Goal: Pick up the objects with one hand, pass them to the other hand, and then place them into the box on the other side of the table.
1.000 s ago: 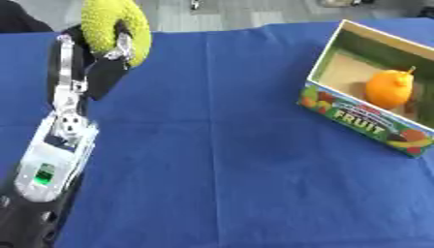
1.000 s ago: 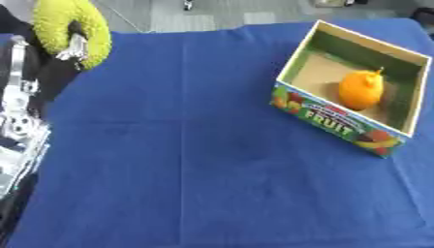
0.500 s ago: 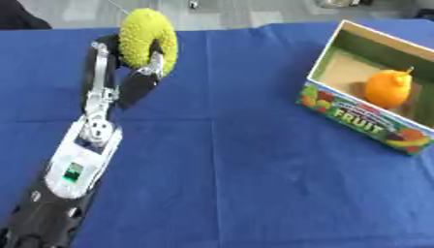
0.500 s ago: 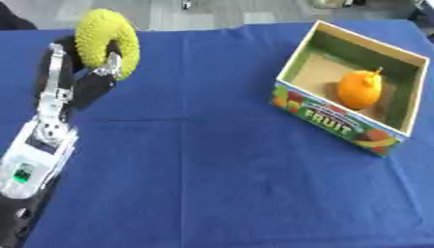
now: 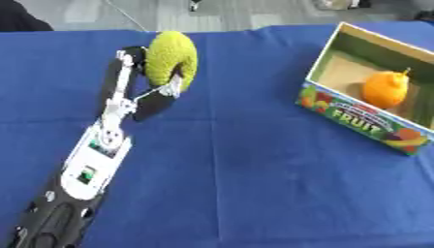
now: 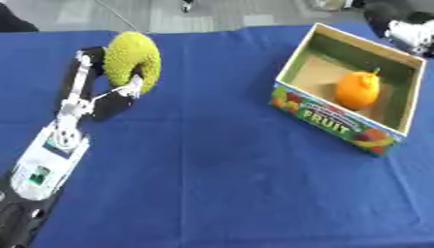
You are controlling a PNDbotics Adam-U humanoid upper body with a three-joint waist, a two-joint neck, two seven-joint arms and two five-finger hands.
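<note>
A bumpy yellow-green fruit [image 5: 170,59] is held up over the blue table's left half by my left hand [image 5: 155,100], whose fingers and thumb curl round its lower side. The arm reaches in from the lower left corner. On the right stands an open cardboard box [image 5: 349,115] with "FRUIT" printed on its front wall. An orange fruit [image 5: 386,89] lies inside it. A black and white piece of my right hand [image 6: 409,30] shows at the upper right corner in the right eye view, behind the box; how it is posed is not visible.
Blue cloth [image 5: 246,184] covers the whole table. Grey floor lies past the far edge. A dark shape [image 5: 17,19] sits at the upper left corner beyond the table.
My left hand has carried the yellow-green fruit rightward and a little nearer. A part of my right hand has come into the upper right corner. The box and orange fruit stayed put.
</note>
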